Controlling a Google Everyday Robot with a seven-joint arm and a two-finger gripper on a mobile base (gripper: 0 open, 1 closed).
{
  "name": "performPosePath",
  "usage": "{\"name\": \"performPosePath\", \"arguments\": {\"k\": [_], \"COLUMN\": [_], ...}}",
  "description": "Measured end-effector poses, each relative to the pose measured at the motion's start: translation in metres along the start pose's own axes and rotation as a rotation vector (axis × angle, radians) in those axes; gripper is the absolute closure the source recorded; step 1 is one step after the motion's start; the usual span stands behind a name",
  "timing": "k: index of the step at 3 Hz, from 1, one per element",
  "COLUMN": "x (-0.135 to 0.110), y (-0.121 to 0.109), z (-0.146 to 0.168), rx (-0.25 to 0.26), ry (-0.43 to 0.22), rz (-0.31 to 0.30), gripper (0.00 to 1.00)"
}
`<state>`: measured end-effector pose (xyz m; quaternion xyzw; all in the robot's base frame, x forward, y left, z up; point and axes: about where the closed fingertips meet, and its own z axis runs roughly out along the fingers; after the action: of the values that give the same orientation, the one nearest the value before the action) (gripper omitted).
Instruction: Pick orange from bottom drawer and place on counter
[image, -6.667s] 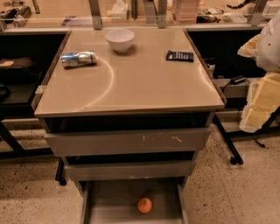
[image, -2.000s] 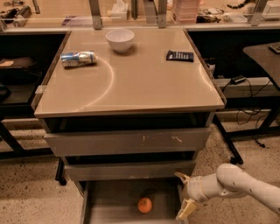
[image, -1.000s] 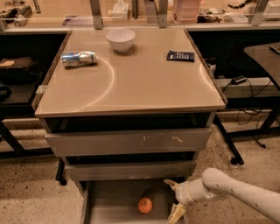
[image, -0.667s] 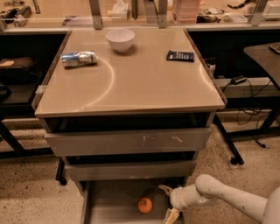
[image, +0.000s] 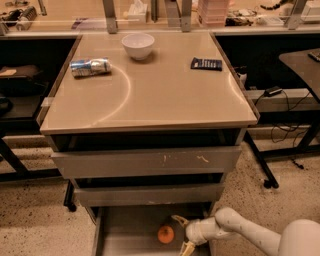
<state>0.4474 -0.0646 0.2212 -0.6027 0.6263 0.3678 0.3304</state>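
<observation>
Just beside the orange (image: 166, 234) hovers the end effector (image: 180, 233), its fingers (image: 178, 219) spread apart.

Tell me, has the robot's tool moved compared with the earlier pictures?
Yes. The tool has moved left, toward the small round orange fruit, which stayed in place in the shallow grey metal bottom drawer. Its fingers are open.

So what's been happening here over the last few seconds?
The gripper came down from beside the counter into the open bottom drawer and slid left. Open, it now sits just right of the orange, not holding it. Orange, white bowl, can and dark packet have not moved.
</observation>
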Motion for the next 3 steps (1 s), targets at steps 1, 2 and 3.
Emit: {"name": "performPosePath", "arguments": {"k": [1,2,3], "x": [0.016,0.036,0.05], "y": [-0.008,-0.017,-0.027], "z": [0.025,0.043,0.056], "rx": [-0.007,-0.01,-0.005], "ry": [-0.05,-0.061,-0.069], "rz": [-0.043,-0.053,-0.048], "gripper": [0.0,0.0,0.0]}}
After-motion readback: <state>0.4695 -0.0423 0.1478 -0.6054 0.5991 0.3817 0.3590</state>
